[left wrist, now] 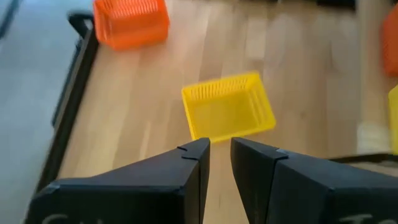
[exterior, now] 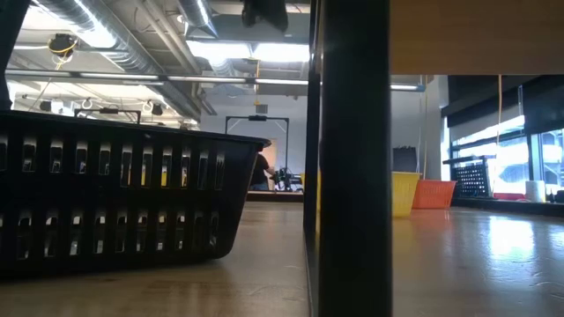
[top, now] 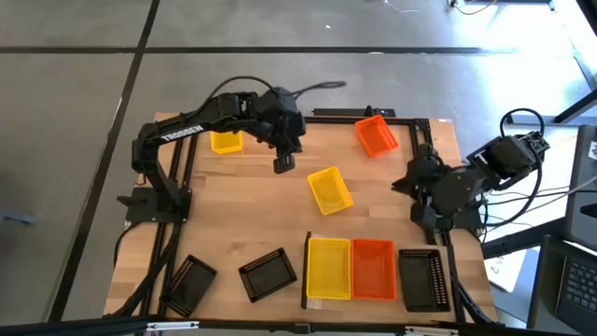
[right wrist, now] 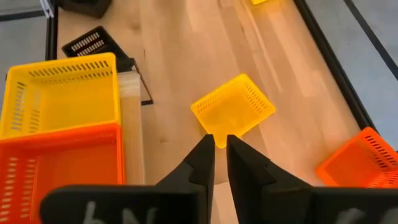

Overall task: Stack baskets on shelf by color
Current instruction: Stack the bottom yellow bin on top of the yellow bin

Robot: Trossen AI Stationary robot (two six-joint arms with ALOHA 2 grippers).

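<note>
In the high view my left gripper (top: 284,165) hovers over the table's middle-far part, just far-left of a loose yellow basket (top: 329,189). Its wrist view shows its fingers (left wrist: 221,149) almost together above that basket (left wrist: 229,114). My right gripper (top: 401,182) waits at the right edge with its fingers (right wrist: 221,146) nearly touching, pointing at the same basket (right wrist: 233,111). The shelf (right wrist: 129,106) lies at the near edge, with a yellow (top: 328,269), an orange (top: 373,269) and a black basket (top: 424,278) on it.
Another yellow basket (top: 226,141) and an orange one (top: 376,135) sit near the far edge. Two black baskets (top: 268,274) (top: 191,280) rest on the near-left part, left of the shelf's dark upright end (top: 307,271). Bare wood lies around the middle basket.
</note>
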